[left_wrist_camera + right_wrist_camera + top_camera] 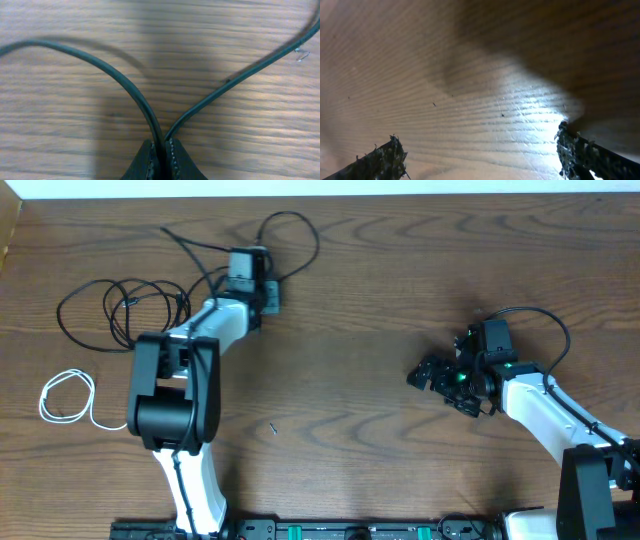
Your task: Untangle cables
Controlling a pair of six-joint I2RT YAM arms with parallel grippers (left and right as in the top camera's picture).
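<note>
Over at the far left of the wooden table (350, 440), the short white cable (66, 395) lies by itself in a loose loop, its tail running off toward the left arm's elbow. It touches none of the black cords. Just above it and a little right, the black cables (128, 302) sprawl in several overlapping rings that cross one another at a small knot. From where I stand I cannot tell where one cord ends and the other begins.

Further right, a black strand runs up to the left gripper (161, 150), which is clamped tight on it. The wrist view shows the fingertips (175, 156) pinched together, with two runs of black cable (120, 80) coming out of the pinch and parting in a V across the wood. Beyond the gripper another black loop (308, 242) arcs up toward the table's far edge. A tiny bent silver scrap (301, 54) lies on the wood beside the right-hand run.

Nearer the front edge, a small dark speck (272, 429) sits alone on the bare boards.

At the right, the right gripper (479, 140) hangs over the table with its fingers spread wide and nothing between them. It is well apart from every cable.
</note>
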